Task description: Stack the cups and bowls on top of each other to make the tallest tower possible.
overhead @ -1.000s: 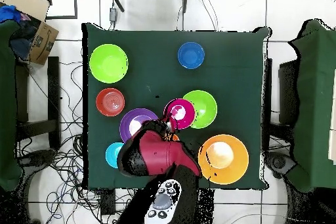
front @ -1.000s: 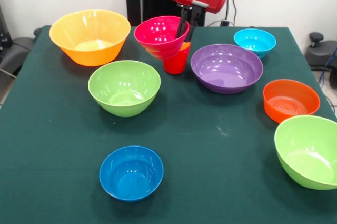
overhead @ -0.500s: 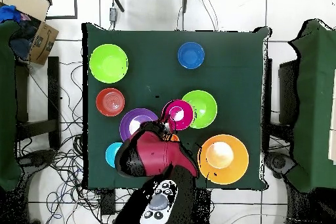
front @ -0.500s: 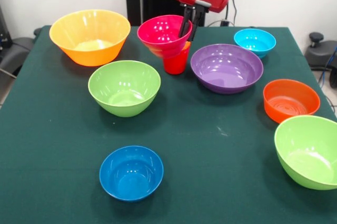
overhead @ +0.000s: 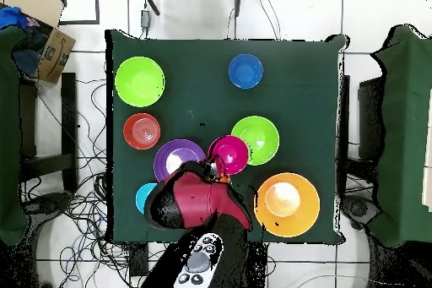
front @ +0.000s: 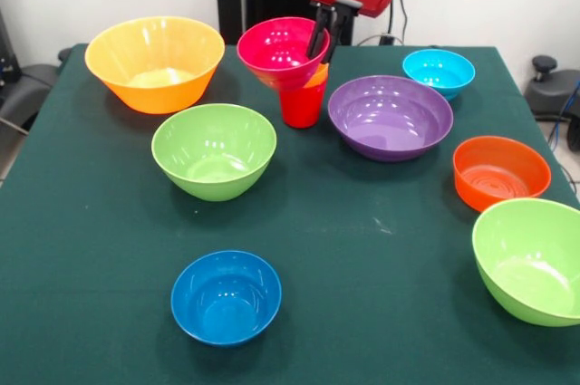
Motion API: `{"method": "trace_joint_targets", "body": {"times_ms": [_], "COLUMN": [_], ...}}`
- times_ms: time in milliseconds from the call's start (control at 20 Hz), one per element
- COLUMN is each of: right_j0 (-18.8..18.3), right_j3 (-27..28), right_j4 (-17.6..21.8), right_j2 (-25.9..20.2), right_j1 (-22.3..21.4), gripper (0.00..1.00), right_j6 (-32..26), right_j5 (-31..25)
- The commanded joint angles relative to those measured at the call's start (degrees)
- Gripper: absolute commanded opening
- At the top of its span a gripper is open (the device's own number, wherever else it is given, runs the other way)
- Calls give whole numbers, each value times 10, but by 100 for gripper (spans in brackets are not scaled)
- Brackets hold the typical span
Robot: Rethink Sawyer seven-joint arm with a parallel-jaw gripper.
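Observation:
My gripper (front: 323,39) is shut on the right rim of the small pink bowl (front: 275,46), one finger inside and one outside. The bowl hangs tilted just over an orange cup (front: 318,79) nested in the red cup (front: 300,106), which stands mid-table at the back. I cannot tell whether the bowl touches the cups. From overhead, the pink bowl (overhead: 229,154) hides the cups and the gripper (overhead: 216,166) sits at its edge under the red arm.
Around the cups stand a large yellow-orange bowl (front: 154,63), a lime green bowl (front: 214,149) and a purple bowl (front: 390,116). Farther off are a light blue bowl (front: 439,71), an orange bowl (front: 500,170), a second green bowl (front: 530,258) and a dark blue bowl (front: 226,296).
The gripper has carried the pink bowl slightly toward the robot's side, keeping it at the same height.

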State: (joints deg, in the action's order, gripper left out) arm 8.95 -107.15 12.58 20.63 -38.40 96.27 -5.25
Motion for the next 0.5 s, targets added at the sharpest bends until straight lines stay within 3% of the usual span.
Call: {"method": "trace_joint_targets", "body": {"times_ms": [50,500], "right_j0": [27,38], "right_j3": [37,35], "right_j4": [15,11], "right_j2": [-26,-17], "right_j1": [18,19], "gripper": [0,0], "right_j6": [34,48], "right_j5": [-92,-102]}}
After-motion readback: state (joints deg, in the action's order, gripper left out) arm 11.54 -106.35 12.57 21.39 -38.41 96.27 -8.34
